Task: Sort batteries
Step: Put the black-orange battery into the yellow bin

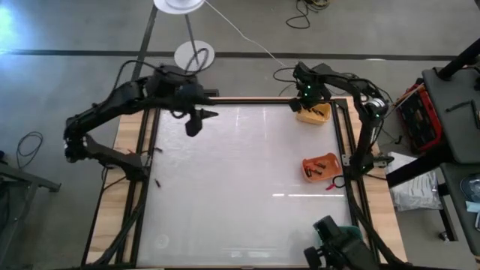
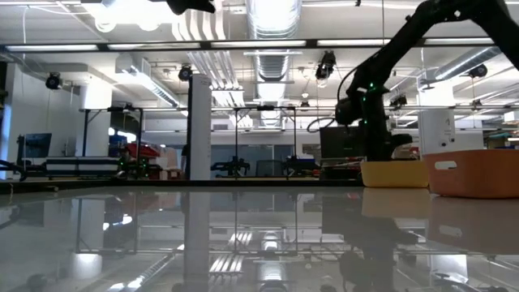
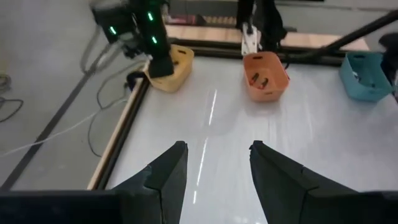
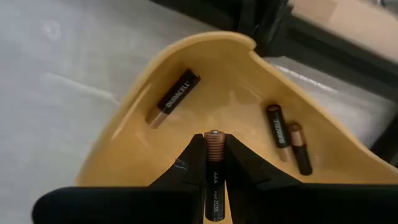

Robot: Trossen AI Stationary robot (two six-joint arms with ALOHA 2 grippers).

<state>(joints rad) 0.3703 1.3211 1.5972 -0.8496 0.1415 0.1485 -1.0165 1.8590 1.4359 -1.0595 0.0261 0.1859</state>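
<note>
My right gripper [image 4: 214, 149] points down into the yellow tray [image 4: 137, 134] at the table's far right [image 1: 313, 114] and is shut on a AAA battery [image 4: 214, 168]. Three more batteries lie on that tray's floor, one apart [image 4: 174, 98] and two side by side [image 4: 277, 127]. The orange tray [image 1: 320, 166] nearer the front holds several batteries [image 3: 258, 81]. My left gripper [image 3: 217, 149] hangs open over the table's far left part [image 1: 196, 120], with nothing between its fingers. My right gripper pinches the AAA battery by its black body [image 4: 213, 186] between its two fingers. The fingers come from above and point down, and the battery lies along them. Its copper end [image 4: 214, 142] sticks out at the fingertips, over the inside of the yellow tray.
A teal tray [image 3: 367, 74] stands near the table's front right. A small dark piece [image 1: 330, 186] lies just in front of the orange tray, another [image 1: 157, 182] by the left rail. The glossy middle of the table [image 1: 240, 172] is bare. Black rails [image 1: 345, 150] frame the table.
</note>
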